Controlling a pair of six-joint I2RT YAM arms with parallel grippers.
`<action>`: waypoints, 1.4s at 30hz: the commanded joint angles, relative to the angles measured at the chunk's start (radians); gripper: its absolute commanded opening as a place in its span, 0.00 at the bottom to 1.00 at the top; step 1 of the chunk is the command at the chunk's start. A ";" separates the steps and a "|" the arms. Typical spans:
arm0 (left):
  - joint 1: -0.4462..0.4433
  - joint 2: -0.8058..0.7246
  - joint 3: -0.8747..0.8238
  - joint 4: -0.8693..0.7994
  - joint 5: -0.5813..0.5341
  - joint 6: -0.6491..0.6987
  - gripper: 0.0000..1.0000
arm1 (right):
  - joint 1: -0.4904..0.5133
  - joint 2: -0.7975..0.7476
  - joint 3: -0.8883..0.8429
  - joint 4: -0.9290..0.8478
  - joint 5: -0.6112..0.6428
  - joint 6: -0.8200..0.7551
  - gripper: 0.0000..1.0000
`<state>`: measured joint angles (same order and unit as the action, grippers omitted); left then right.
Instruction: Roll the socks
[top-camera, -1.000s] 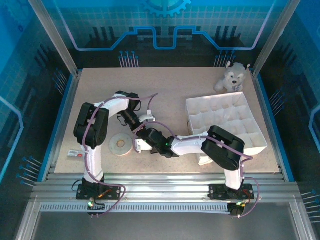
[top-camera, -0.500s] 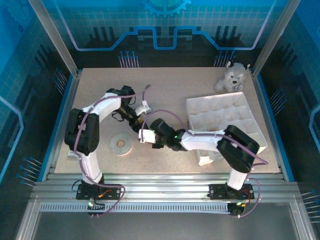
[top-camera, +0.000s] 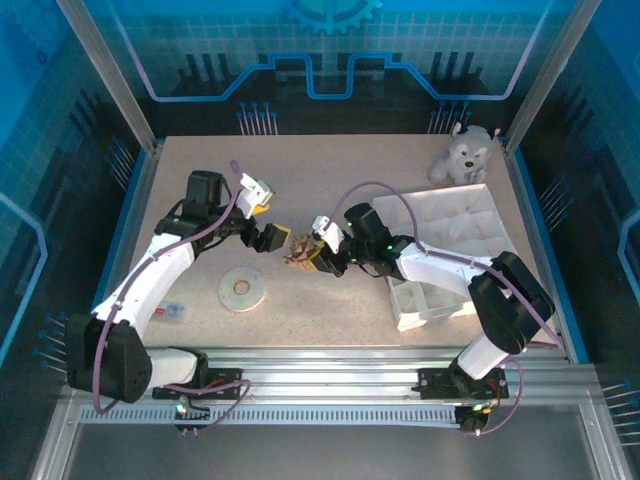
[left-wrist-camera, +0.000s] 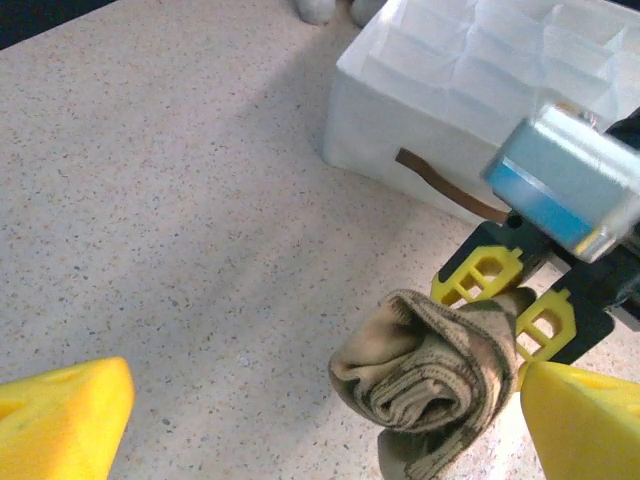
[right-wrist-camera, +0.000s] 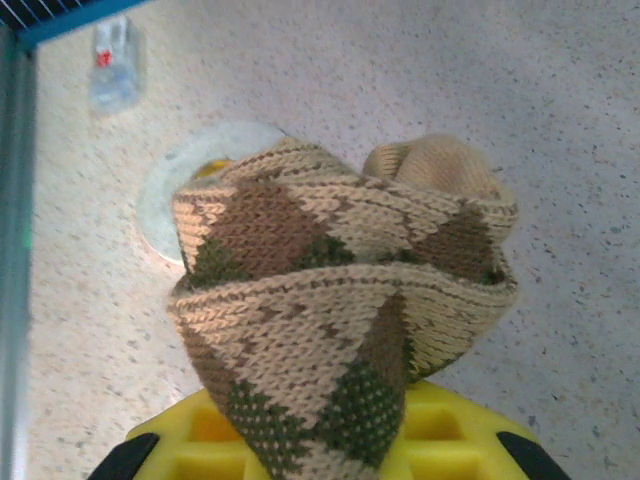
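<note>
socks (right-wrist-camera: 340, 300) in right fingers (right-wrist-camera: 460, 440), open tabletop (left-wrist-camera: 180, 200)

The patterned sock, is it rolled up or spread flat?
Rolled up: the sock forms a bundle with spiral layers, held by the right gripper.

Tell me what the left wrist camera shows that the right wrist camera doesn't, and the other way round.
Left wrist, not right wrist: the white divided box with a brown strap on its side, and the left tool open, its yellow tips spread wide.
Right wrist, not left wrist: a round white disc and a small packet lying beyond the rolled argyle sock, whose diamond pattern reads clearly.
Both: that sock gripped by the right tool, and the speckled tabletop.
</note>
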<state>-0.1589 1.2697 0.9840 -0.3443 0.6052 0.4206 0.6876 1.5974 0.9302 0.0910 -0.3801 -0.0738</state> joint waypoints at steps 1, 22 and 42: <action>0.009 -0.047 -0.056 0.055 0.136 0.063 0.99 | -0.040 -0.051 0.005 0.063 -0.114 0.106 0.00; -0.087 -0.045 -0.219 0.549 0.326 -0.132 0.99 | -0.129 -0.136 0.136 -0.020 -0.460 0.174 0.00; -0.085 -0.031 -0.094 0.458 0.444 -0.171 0.02 | -0.160 -0.108 0.182 -0.045 -0.656 0.232 0.11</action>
<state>-0.2478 1.2488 0.8467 0.1181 1.0531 0.2409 0.5224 1.4876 1.0908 0.0841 -0.9501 0.1509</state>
